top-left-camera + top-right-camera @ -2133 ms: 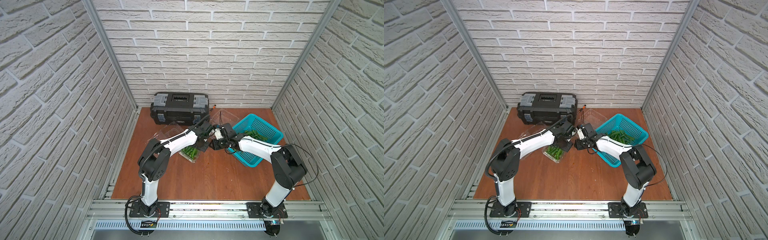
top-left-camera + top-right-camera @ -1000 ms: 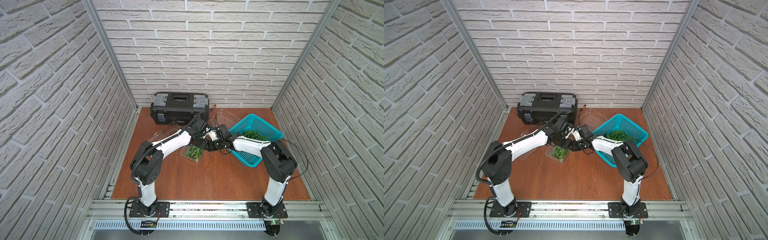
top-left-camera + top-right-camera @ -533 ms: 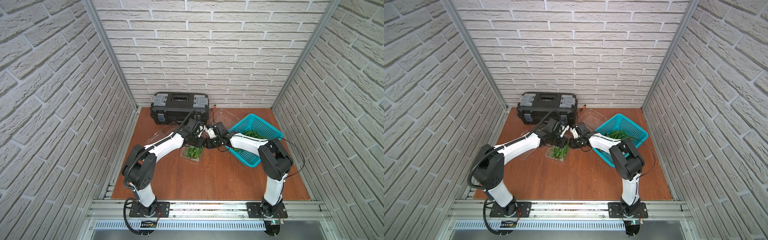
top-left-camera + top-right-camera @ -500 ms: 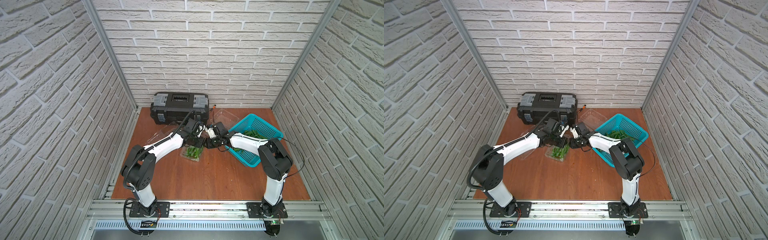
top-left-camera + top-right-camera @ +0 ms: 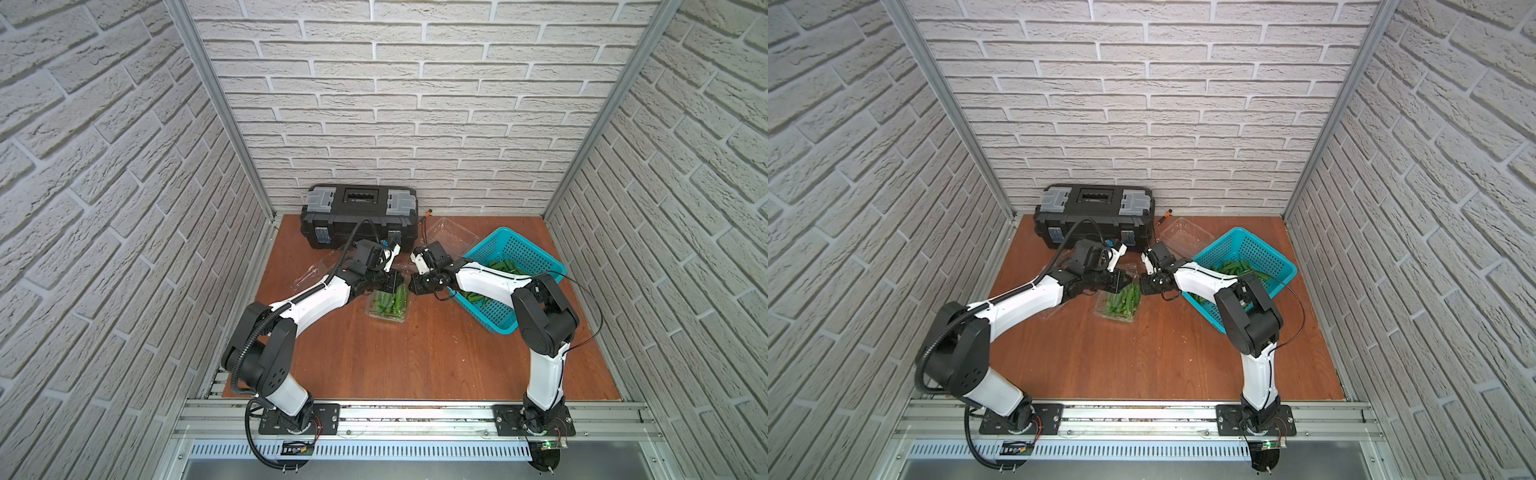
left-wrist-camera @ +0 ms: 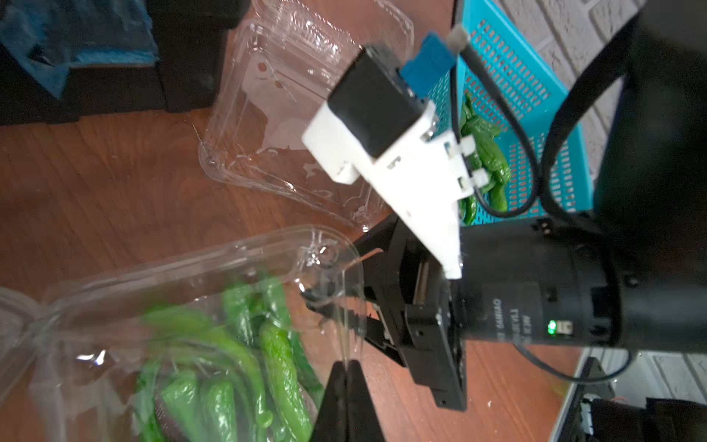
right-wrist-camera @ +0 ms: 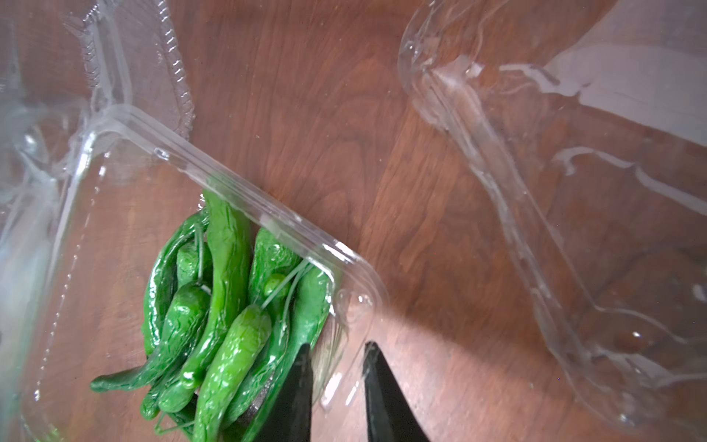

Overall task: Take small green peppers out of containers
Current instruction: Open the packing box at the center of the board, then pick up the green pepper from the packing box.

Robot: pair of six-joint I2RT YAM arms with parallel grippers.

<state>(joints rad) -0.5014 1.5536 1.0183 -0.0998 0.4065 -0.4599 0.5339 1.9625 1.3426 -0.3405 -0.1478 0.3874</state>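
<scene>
A clear container (image 5: pixel 376 313) (image 5: pixel 1106 313) of small green peppers (image 5: pixel 388 299) (image 5: pixel 1121 301) lies mid-table. My left gripper (image 5: pixel 395 283) (image 5: pixel 1124 280) (image 6: pixel 346 363) is shut on a thin edge of its clear plastic. Facing it, my right gripper (image 5: pixel 413 286) (image 5: pixel 1144 287) (image 7: pixel 336 367) straddles the container's corner wall (image 7: pixel 344 302), one finger inside by the peppers (image 7: pixel 222 306), one outside, with a gap still between them. Through the lid (image 6: pixel 191 268) the left wrist view shows the peppers (image 6: pixel 237 363).
An empty clear container (image 5: pixel 453 235) (image 5: pixel 1185 237) (image 6: pixel 306 114) (image 7: pixel 574 191) lies at the back beside a teal basket (image 5: pixel 536 253) (image 5: pixel 1266 249) holding more peppers (image 5: pixel 505 266). Another clear clamshell (image 5: pixel 316 272) lies under the left arm. A black toolbox (image 5: pixel 359 208) stands against the back wall.
Both grippers have drawn in to the container's far edge, and the left arm's elbow has swung left. The right jaws have narrowed round the corner wall. The container has turned nearly square with the table.
</scene>
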